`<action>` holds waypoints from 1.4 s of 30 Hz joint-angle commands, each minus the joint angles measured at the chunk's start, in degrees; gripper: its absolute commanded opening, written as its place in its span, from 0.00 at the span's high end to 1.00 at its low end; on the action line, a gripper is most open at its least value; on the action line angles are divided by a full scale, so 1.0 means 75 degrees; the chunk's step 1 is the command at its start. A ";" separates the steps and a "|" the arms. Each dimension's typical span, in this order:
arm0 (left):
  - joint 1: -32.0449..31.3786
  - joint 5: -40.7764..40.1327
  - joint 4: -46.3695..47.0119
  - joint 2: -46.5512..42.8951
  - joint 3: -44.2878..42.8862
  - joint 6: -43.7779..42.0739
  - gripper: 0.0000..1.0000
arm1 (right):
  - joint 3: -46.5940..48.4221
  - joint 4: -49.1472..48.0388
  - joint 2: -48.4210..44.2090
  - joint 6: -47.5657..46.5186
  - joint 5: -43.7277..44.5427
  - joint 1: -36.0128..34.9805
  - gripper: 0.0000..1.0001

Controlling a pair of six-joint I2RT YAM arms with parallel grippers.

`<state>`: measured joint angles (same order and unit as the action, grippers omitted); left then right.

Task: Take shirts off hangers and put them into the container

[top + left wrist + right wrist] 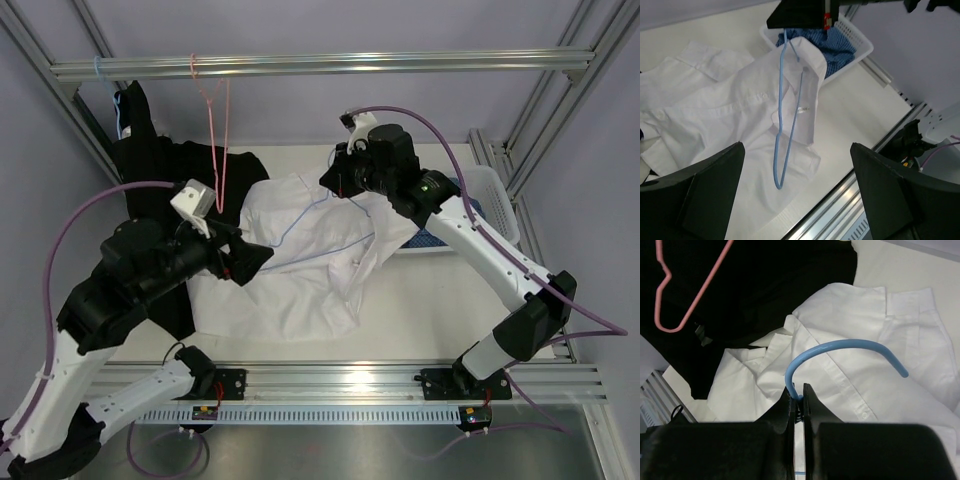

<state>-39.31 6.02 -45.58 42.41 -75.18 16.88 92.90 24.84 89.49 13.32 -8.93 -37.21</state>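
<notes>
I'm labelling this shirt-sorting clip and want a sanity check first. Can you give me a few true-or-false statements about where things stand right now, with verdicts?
1. The right gripper is clamped on the light blue hanger. True.
2. The left gripper is shut on a hanger. False: it is open and holds nothing.
3. The blue shirt lies in the basket. True.
4. The pink hanger lies in the basket. False: it hangs from the top rail, with no shirt on it.
</notes>
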 commanded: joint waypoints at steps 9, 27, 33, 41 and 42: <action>-0.0009 0.0556 -0.0227 0.1516 0.0203 -0.0622 0.35 | 0.0386 -0.0640 -0.0179 -0.0522 -0.0274 -0.0616 1.00; -0.0009 -0.0075 -0.0695 0.1084 0.0239 -0.0774 1.00 | 0.0503 -0.0395 -0.0506 -0.0335 -0.0766 -0.0628 0.46; 0.0003 -0.0766 -0.1352 0.0709 0.0004 -0.0740 1.00 | 0.0317 0.0237 -0.1045 -0.0311 -0.0708 -0.0628 0.00; 0.0003 -0.2009 -0.1563 0.0251 -0.0628 -0.0587 1.00 | -0.0433 0.0860 -0.2402 -0.0627 0.0662 -0.0617 0.00; 0.0003 -0.2300 -0.1551 0.0251 -0.0849 -0.0622 1.00 | -0.0654 0.0871 -0.2521 -0.0651 0.0791 -0.0617 0.01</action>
<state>-39.27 -4.67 -58.83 45.52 -76.66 12.23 90.43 29.85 74.43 10.15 -8.32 -41.39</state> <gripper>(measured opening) 0.025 0.993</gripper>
